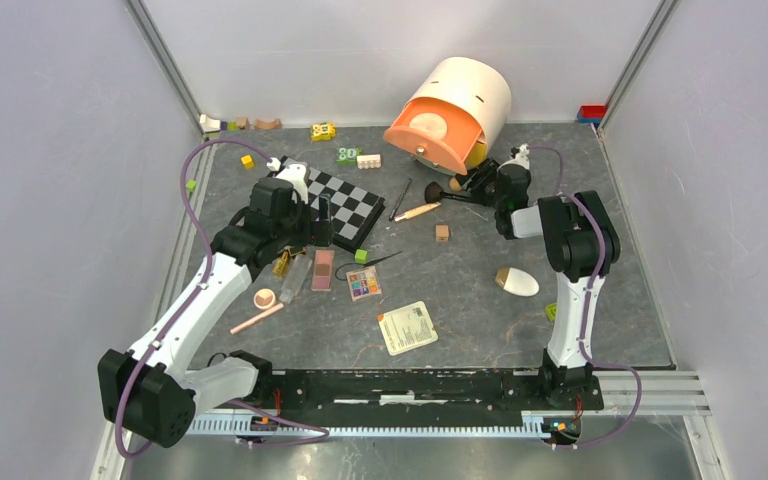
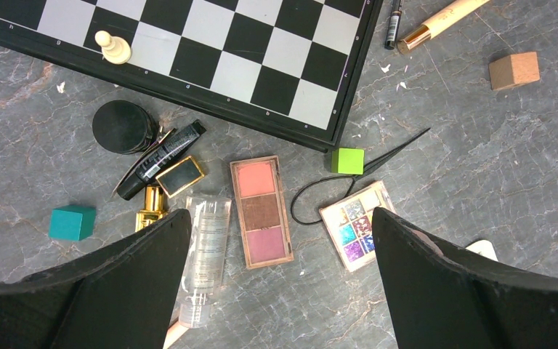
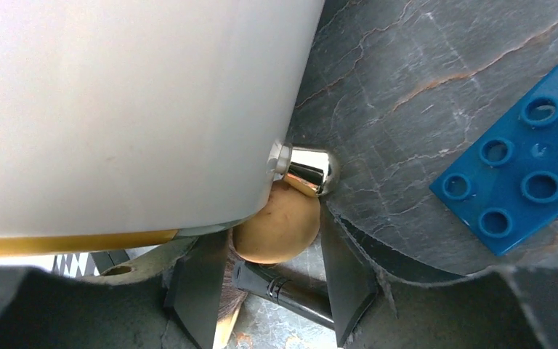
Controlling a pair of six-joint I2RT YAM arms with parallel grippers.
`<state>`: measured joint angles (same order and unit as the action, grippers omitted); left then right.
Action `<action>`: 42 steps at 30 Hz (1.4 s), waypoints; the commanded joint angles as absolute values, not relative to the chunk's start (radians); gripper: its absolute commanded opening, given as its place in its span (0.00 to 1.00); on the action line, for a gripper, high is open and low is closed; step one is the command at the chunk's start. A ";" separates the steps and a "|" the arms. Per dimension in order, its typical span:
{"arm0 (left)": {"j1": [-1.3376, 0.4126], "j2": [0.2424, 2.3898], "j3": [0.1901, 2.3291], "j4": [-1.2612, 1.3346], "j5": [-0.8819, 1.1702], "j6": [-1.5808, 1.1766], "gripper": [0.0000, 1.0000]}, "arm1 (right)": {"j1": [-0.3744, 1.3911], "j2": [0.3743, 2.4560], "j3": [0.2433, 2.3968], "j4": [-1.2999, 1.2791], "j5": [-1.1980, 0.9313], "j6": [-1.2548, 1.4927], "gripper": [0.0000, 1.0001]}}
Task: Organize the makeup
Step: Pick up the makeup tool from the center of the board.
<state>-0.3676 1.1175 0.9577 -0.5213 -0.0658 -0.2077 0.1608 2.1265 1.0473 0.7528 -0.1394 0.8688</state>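
Observation:
My left gripper (image 1: 310, 232) (image 2: 280, 212) is open and empty, hovering over the pink palette (image 2: 261, 211), with the clear tube (image 2: 205, 254) and the multicolour palette (image 2: 356, 224) to either side. A black jar (image 2: 122, 126), a mascara (image 2: 161, 156) and a gold bottle (image 2: 150, 207) lie by the chessboard (image 2: 211, 51). The peach compact (image 1: 264, 297), pink pencil (image 1: 257, 319), wooden-handled brush (image 1: 418, 211) and white sponge (image 1: 517, 281) lie apart. My right gripper (image 1: 475, 183) (image 3: 270, 251) is half open, closing on the black brush (image 3: 298, 294), whose handle crosses between its fingers beside a tan ball (image 3: 276, 225).
A cream and orange round container (image 1: 450, 110) lies tipped at the back; its wall (image 3: 131, 109) is right in front of my right gripper. A blue brick plate (image 3: 523, 182), green cube (image 2: 346, 161), teal cube (image 2: 73, 222), wooden cube (image 2: 514, 70) and a card (image 1: 407, 327) lie about.

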 commanded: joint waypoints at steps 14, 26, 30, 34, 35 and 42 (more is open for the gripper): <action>-0.363 1.110 0.956 -0.493 -0.040 -0.183 1.00 | 0.170 2.053 1.020 0.807 -0.202 0.832 0.21; -0.363 1.108 0.956 -0.494 -0.034 -0.184 1.00 | 0.155 1.843 0.858 0.773 -0.202 0.778 0.20; -0.364 1.104 0.954 -0.494 -0.035 -0.183 1.00 | 0.150 1.740 0.804 0.654 -0.135 0.707 0.20; -0.364 1.106 0.956 -0.494 -0.037 -0.183 1.00 | 0.133 1.609 0.742 0.561 -0.055 0.654 0.19; -0.363 1.106 0.956 -0.494 -0.037 -0.184 1.00 | 0.130 1.581 0.738 0.533 -0.034 0.639 0.19; -0.363 1.107 0.956 -0.494 -0.036 -0.184 1.00 | 0.127 1.391 0.785 0.388 0.083 0.534 0.19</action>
<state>-0.3676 1.1175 0.9577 -0.5213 -0.0486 -0.2077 0.1284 1.4857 0.7380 0.4614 -0.0071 0.6224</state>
